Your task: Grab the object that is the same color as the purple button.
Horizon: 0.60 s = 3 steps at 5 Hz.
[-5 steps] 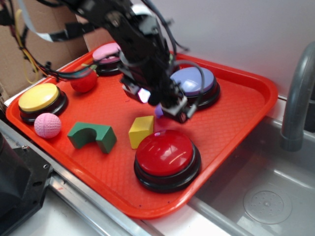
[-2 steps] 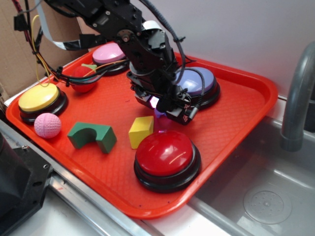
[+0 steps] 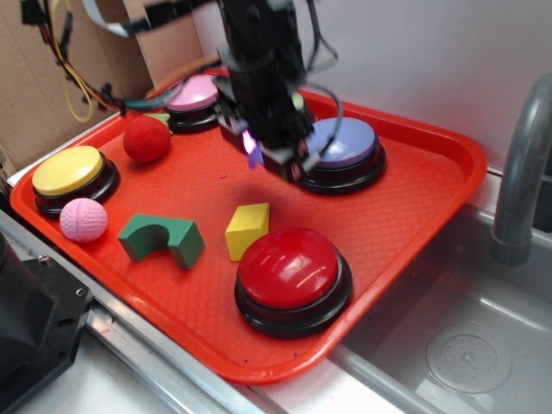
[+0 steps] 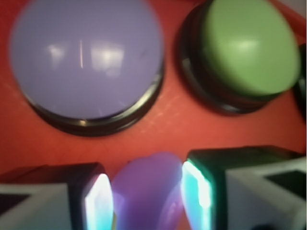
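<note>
Exterior view: an orange-red tray [image 3: 414, 207] fills most of the frame, resting on a metal counter [image 3: 155, 366] with a grey sink basin [image 3: 466, 345] at the lower right and a grey faucet [image 3: 522, 172] at the right edge. The black robot arm [image 3: 259, 60] comes down from the top centre, and the tool [image 3: 259, 155] hangs above the tray just left of the purple button [image 3: 345, 142]. A small glowing purple spot shows at the tool's tip: the purple toy [image 3: 254, 157], lifted clear of the tray surface. A pink-topped button [image 3: 191, 93] sits at the upper left behind the arm, with a red ball [image 3: 146, 140] below it. A yellow button [image 3: 69, 172] and a pink dimpled ball [image 3: 83, 219] lie at the left. A green arch block [image 3: 161, 239] and a yellow block [image 3: 247, 229] lie in the middle, and a large red button [image 3: 291, 272] is in the lower centre.

Wrist view: the image is blurred. The purple toy [image 4: 146, 196] sits at the bottom centre, pinched between the two fingers [image 4: 98, 201] of the tool [image 4: 146, 203], whose inner faces gleam light against it; the tool is clamped on the toy. The purple button [image 4: 86, 60] fills the upper left, and a light green-topped button [image 4: 247, 48] sits at the upper right, both on the red tray [image 4: 168, 124].
</note>
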Motion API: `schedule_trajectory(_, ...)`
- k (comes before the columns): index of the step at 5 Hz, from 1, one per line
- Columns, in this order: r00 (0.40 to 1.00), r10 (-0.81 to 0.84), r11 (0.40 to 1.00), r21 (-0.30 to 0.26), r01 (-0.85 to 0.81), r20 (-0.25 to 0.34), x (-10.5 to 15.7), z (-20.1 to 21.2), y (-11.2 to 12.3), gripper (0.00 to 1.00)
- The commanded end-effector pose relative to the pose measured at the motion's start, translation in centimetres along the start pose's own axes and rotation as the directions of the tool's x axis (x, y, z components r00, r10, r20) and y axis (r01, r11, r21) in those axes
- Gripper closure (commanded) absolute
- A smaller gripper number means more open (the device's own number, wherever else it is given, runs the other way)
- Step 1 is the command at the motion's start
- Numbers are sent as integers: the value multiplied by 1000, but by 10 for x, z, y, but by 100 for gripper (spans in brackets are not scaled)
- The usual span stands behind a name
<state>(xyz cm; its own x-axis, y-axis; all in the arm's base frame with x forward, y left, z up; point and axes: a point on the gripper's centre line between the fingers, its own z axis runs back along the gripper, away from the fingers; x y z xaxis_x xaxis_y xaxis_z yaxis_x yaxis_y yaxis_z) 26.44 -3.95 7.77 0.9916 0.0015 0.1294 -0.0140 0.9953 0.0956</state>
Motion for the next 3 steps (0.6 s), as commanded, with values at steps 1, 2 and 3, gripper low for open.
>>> schedule_trajectory(1,993,101,992,-76,-96,67,6,93,58,100)
schedule_trajectory(2,981,166,981,-117,-154,104,-5,110,78,100)
schedule_trajectory(3,979,178,978,-131,-163,105,-8,110,81,100)
